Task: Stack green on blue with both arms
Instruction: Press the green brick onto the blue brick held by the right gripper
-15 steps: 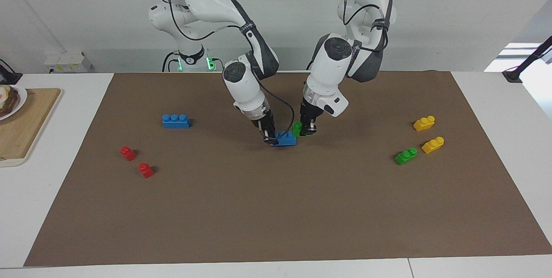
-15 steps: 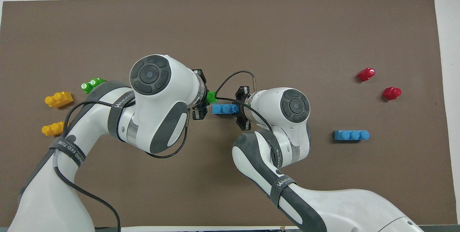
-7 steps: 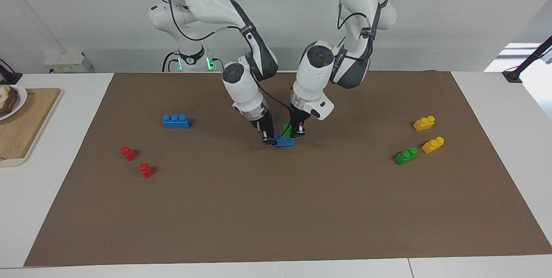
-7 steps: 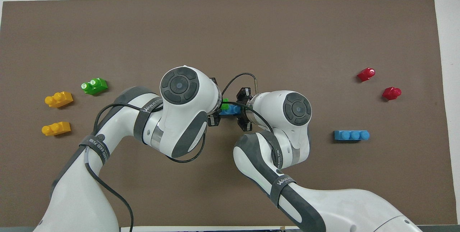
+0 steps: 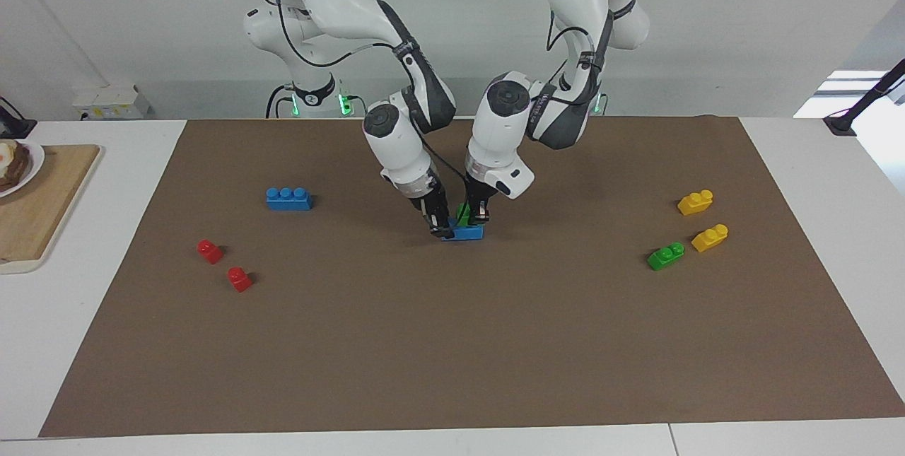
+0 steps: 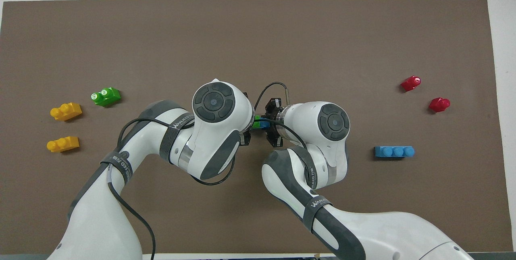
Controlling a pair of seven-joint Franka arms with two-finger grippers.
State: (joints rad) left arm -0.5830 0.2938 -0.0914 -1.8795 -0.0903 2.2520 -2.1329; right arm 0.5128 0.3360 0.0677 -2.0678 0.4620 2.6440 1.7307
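Observation:
A blue three-stud brick (image 5: 469,234) lies on the brown mat (image 5: 452,343) at mid-table. My right gripper (image 5: 441,228) is shut on its end toward the right arm's side. My left gripper (image 5: 477,218) is shut on a green two-stud brick (image 5: 462,213) and holds it down on the top of the blue brick. I cannot tell whether the studs are seated. In the overhead view only slivers of the green brick (image 6: 255,119) and the blue brick (image 6: 263,123) show between the two wrists.
A second blue brick (image 5: 288,199) and two red bricks (image 5: 210,251) lie toward the right arm's end. A second green brick (image 5: 665,256) and two yellow bricks (image 5: 695,202) lie toward the left arm's end. A wooden board (image 5: 35,208) sits off the mat.
My left gripper has carried the green brick sideways from beside the blue brick's end onto its top and lowered it. My right gripper has stayed on the blue brick.

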